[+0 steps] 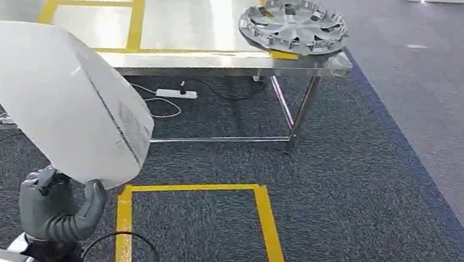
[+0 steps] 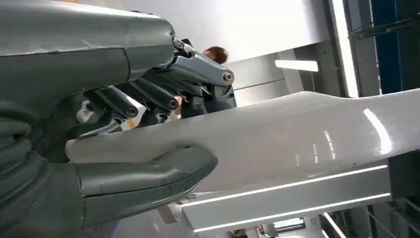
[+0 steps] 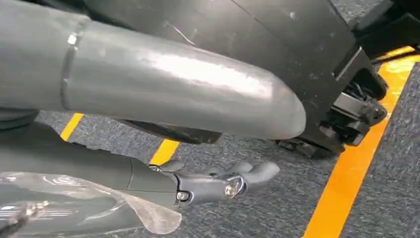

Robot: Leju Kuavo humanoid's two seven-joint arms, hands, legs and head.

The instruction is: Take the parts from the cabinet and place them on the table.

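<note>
Panel: while gripped by the left hand point(image 1: 60, 206), the white panel point(image 1: 59, 96) was glossy, broad, curved.
Right hand point(image 3: 218, 181): hung released.

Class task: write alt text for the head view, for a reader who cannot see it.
The robot's left hand holds up a large white panel over grey carpet. Ahead stands a steel table marked with yellow tape, a silver wheel cover lying on its far right corner.

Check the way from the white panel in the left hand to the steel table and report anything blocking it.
Nothing visible blocks it. The left robot hand holds the white panel up over open carpet short of the table. A hubcap lies on the table's right end; the left squares are bare.
</note>
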